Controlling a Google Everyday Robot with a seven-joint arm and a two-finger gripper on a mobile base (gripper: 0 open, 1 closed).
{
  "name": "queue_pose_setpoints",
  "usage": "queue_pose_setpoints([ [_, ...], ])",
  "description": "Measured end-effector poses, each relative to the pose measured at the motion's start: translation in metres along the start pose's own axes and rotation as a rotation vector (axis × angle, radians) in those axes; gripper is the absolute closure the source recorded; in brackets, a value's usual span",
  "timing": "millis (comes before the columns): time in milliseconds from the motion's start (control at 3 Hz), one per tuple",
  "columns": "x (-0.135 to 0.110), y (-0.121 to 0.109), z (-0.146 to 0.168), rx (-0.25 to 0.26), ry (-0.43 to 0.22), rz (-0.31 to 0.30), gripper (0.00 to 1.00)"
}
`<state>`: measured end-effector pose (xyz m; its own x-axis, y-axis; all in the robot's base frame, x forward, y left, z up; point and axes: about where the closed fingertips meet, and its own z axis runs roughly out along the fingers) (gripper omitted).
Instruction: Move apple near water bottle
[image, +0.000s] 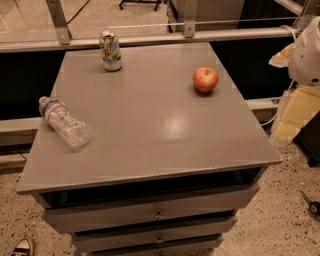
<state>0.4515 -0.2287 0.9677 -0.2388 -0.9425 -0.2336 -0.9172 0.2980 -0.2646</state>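
A round red apple with yellowish patches stands on the grey cabinet top, toward the back right. The clear crinkled water bottle with a white cap and blue-red label lies on its side near the left edge, well apart from the apple. My gripper shows as pale yellow parts below the white arm at the right edge of the view. It hangs off the table's right side, higher than the top, touching nothing.
A metal drink can stands upright at the back left of the top. Drawers run below the front edge. A metal rail runs behind the cabinet. A shoe tip shows on the speckled floor at bottom left.
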Motion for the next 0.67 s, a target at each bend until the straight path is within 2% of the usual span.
queue_pose_setpoints([
  [333, 0.022, -0.056, 0.041, 0.066, -0.084, 0.085, 0.0],
  [667, 0.027, -0.108, 0.069, 0.125, -0.169, 0.139, 0.0],
])
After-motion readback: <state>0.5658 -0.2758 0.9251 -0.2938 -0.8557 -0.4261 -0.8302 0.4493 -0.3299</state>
